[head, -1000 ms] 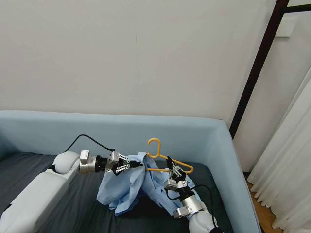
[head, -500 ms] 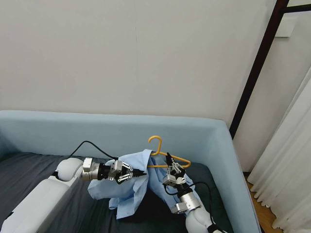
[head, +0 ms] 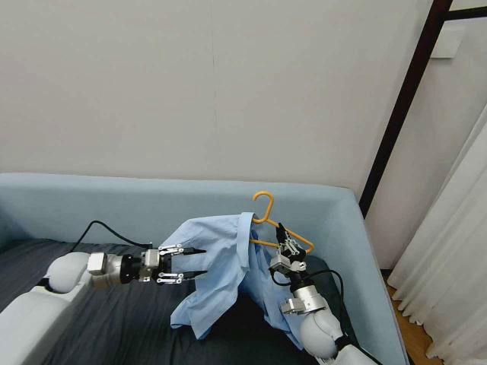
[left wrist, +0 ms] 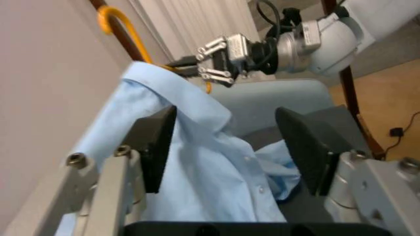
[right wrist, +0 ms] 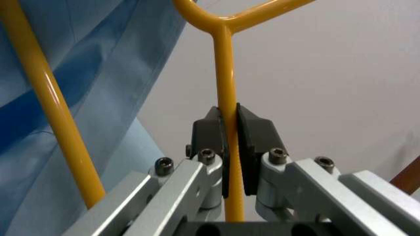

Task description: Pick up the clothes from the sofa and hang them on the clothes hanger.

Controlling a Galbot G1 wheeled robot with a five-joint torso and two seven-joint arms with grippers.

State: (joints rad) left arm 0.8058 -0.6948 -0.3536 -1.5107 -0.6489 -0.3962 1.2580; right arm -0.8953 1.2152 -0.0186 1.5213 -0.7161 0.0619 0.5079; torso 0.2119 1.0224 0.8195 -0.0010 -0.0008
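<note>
In the head view, the shirt point(head: 217, 266) was seen draped over one arm of the yellow hanger point(head: 283, 242) and held up above the sofa point(head: 91, 205), near its corner; its lower folds hung down toward the dark seat, though whether they rested there could not be told. The hanger was gripped on its bare upper arm, near the hook, by the right claw point(head: 285, 251), pointed upward, presumably so that the hook stayed upright and the other shoulder was left free for the cloth. The left claw point(head: 194, 262) was held level beside the shirt's side, fingers spread apart; it was judged to be placed there so that the cloth could be tugged or smoothed along the hanger.

In the left wrist view, the two dark pads point(left wrist: 157, 147) were seen wide apart with the collar and front of the shirt point(left wrist: 196, 172) between them; nothing was pinched. Beyond, the right claw point(left wrist: 187, 66) was seen closed at the hanger point(left wrist: 121, 24).

In the right wrist view, the pads point(right wrist: 253, 137) were shut tight on a yellow rod point(right wrist: 225, 73) of the hanger, with blue cloth point(right wrist: 98, 73) behind the neighbouring rod.

No container was to be seen; the sofa seat carried at most the shirt's hem. The draping was judged only partly done, one hanger arm being bare.
</note>
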